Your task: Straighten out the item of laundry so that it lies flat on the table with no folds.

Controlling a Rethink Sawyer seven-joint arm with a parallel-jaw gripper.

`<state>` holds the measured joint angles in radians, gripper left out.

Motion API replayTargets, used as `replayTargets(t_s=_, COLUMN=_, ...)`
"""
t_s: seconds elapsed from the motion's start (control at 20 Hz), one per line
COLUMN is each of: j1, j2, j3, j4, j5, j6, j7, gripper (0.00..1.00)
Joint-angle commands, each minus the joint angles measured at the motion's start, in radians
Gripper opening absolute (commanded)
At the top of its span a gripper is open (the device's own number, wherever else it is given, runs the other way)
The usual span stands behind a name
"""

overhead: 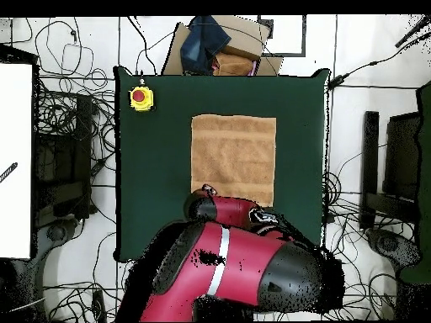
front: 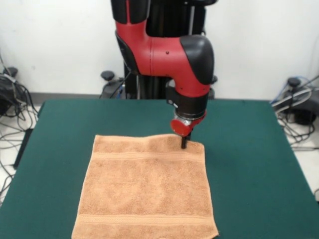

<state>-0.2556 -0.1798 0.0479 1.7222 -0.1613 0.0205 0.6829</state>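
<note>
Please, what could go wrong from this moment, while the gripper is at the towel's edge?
The gripper stands at the towel's far edge, near a corner, where the cloth looks slightly rippled. If it drags from here, it may bunch the edge or fold it over. A strong pull could also slide the whole towel across the table, since nothing else holds it.

A: From my feed, what's behind the rig?
B: I see a plain white wall [front: 259, 45], a pale floor [front: 10, 144], and cables [front: 15, 107] tangled on both sides.
A: Overhead?
B: A cardboard box [overhead: 223, 46] past the far edge, dark stands [overhead: 396, 168] alongside.
</note>
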Motion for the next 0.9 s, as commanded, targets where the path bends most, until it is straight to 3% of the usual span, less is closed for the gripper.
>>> replayTargets(t_s=0.05, j1=0.023, j2=0.018, j3=-0.007, j4=0.05, j5=0.048, j6=0.1, j7=0.269, gripper=0.0)
replayTargets(t_s=0.9, j1=0.048, j2=0.003, j3=-0.019, j4=0.085, j5=0.064, j6=0.105, j7=0.286, gripper=0.0)
